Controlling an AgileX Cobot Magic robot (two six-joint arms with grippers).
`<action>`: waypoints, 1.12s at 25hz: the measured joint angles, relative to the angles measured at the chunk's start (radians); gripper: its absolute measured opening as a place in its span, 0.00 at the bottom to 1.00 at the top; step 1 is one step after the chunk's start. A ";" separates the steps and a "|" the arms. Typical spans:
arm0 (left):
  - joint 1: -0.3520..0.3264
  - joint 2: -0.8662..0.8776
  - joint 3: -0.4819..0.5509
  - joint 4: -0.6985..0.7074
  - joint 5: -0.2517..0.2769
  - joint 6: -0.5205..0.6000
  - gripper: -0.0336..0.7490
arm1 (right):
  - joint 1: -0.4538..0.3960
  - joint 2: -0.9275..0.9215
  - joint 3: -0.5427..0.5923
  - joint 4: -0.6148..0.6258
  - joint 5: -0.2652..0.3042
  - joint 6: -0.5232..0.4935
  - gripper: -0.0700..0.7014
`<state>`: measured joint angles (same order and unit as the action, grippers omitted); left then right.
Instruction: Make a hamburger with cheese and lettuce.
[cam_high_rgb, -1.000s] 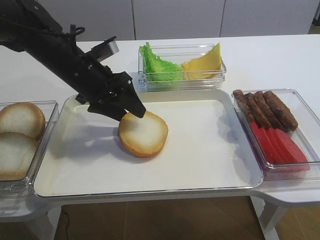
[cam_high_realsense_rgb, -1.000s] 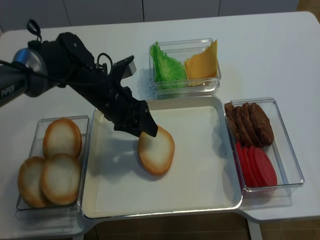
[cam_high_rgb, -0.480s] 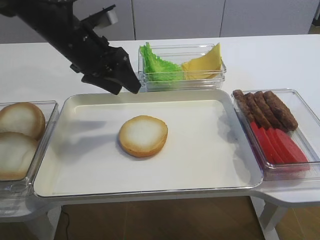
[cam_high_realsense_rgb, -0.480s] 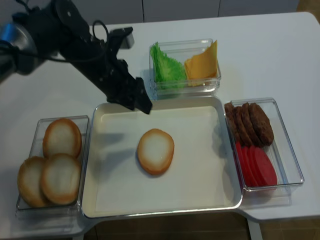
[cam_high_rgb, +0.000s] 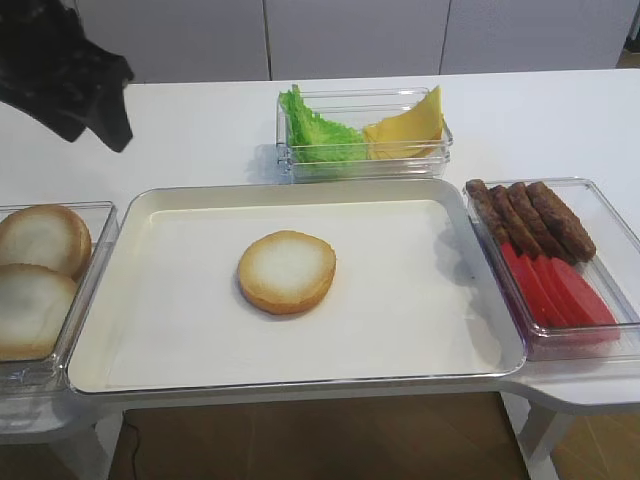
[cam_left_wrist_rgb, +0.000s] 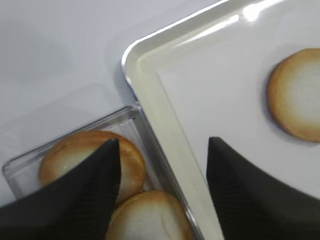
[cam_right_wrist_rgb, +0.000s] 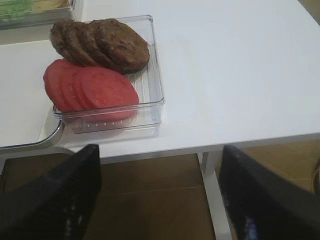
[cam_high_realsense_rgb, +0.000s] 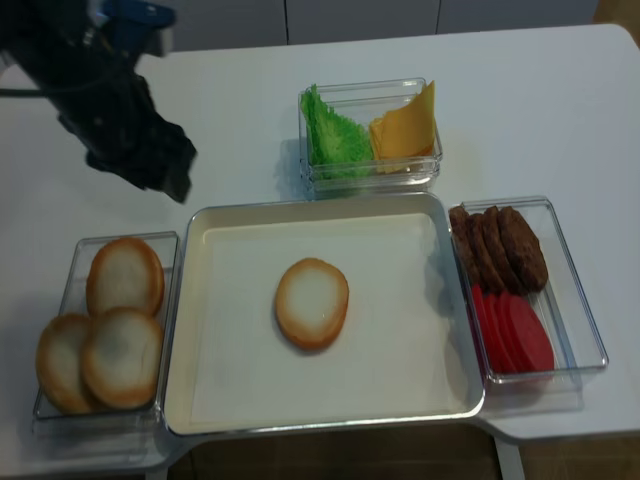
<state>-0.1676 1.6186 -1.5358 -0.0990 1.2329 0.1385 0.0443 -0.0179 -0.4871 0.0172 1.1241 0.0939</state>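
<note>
One bun half lies pale face up in the middle of the white tray. In the left wrist view the bun half sits at the right edge. Green ruffled lettuce and yellow cheese share a clear box behind the tray. My left gripper hangs open and empty above the tray's back left corner. My right gripper is open, empty, off the table's front right edge.
A clear box left of the tray holds more bun halves. On the right, another clear box holds brown patties and red slices.
My left gripper has let go of the bun half on the tray, risen and swung back to the left. The bun half stays where it was set.
</note>
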 joint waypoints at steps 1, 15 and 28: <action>0.028 -0.009 0.000 0.002 0.000 -0.002 0.56 | 0.000 0.000 0.000 0.000 0.000 0.000 0.81; 0.298 -0.366 0.243 0.025 0.013 -0.029 0.54 | 0.000 0.000 0.000 0.000 0.000 0.000 0.81; 0.298 -0.871 0.603 0.038 0.021 -0.054 0.54 | 0.000 0.000 0.000 0.000 0.000 0.000 0.81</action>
<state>0.1306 0.7472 -0.9331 -0.0606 1.2535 0.0847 0.0443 -0.0179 -0.4871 0.0172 1.1241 0.0939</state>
